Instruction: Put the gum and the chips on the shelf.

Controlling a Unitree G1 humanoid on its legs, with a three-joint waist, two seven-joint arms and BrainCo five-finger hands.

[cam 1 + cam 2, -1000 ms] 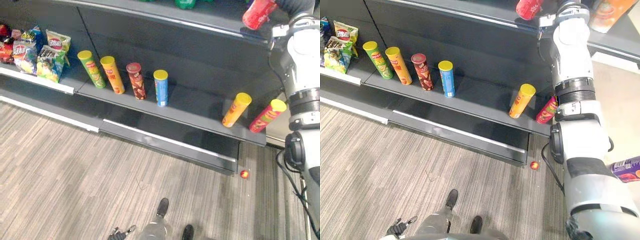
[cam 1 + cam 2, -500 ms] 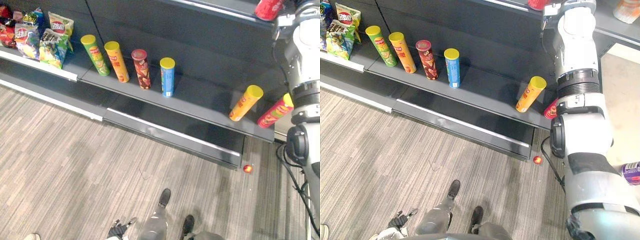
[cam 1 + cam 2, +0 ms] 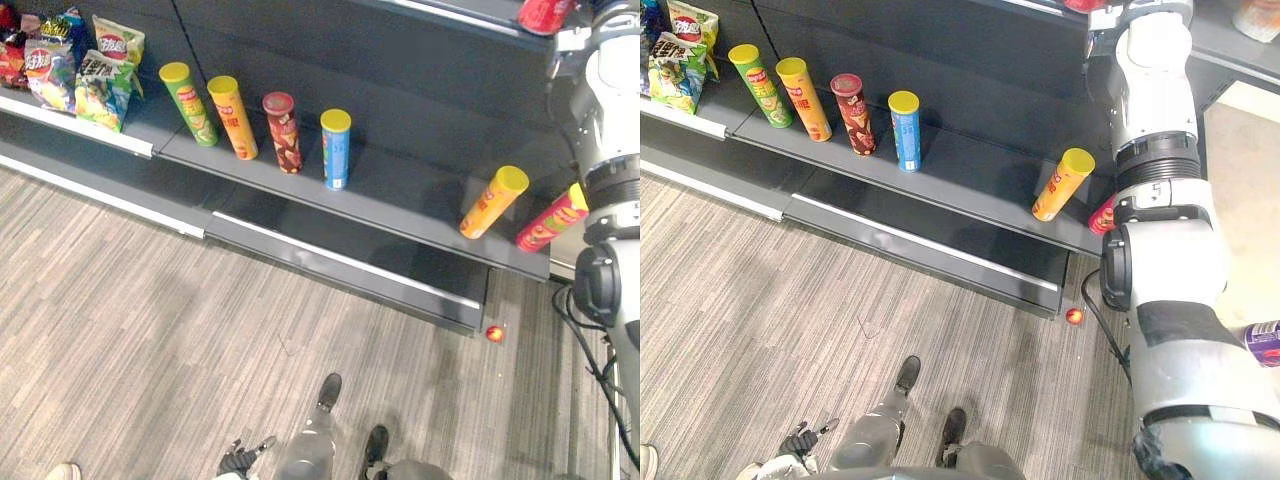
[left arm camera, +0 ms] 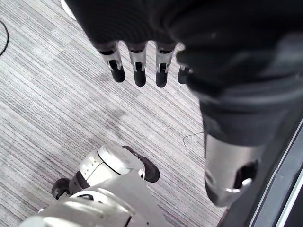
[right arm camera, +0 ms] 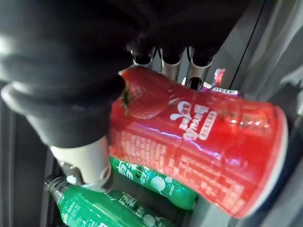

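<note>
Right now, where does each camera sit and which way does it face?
Left eye: head, looking down at the shelf of chip tubes; right arm at the right.
Right eye: beside it, sharing that shelf and arm.
Left wrist: along the left hand, fingers open, towards the floor.
Right wrist: along the right hand, fingers round the red tub.

Check the right arm (image 3: 1157,140) first: it reaches up and forward at nearly full stretch, forearm above the elbow, wrist at the top edge of the head views. On the right hand (image 5: 83,158) you will see the fingers (image 5: 170,57) and thumb curled round a red container (image 5: 199,146), which lies across the palm. The left hand (image 4: 137,66) hangs low, fingers straight and relaxed, pointing downward, thumb set apart.
</note>
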